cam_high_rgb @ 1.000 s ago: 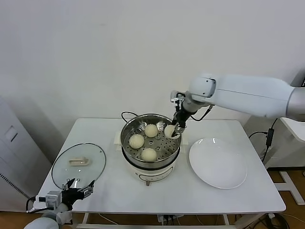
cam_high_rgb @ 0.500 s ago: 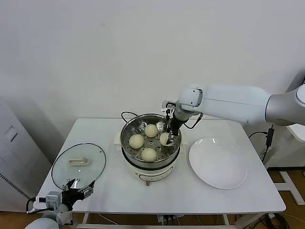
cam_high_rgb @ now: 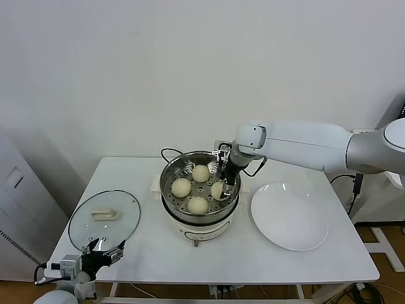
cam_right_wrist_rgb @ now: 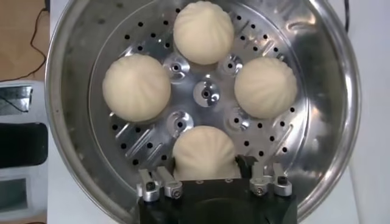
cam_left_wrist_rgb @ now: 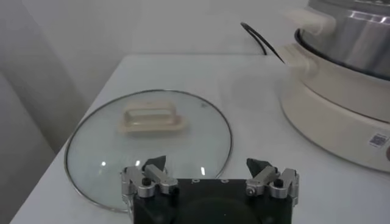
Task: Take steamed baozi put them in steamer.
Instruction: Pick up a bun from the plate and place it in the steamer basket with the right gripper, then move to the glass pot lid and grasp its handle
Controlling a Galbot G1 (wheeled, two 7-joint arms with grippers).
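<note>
We have all four pleated cream-white steamed baozi (cam_right_wrist_rgb: 205, 152) on the perforated tray of the round shiny steel steamer (cam_high_rgb: 200, 191). Our right gripper (cam_high_rgb: 223, 188), jaws apart, straddles the three-o'clock bun; lifting crookedly could drag it. Left gripper (cam_left_wrist_rgb: 209, 178) idles, jaws apart.
</note>
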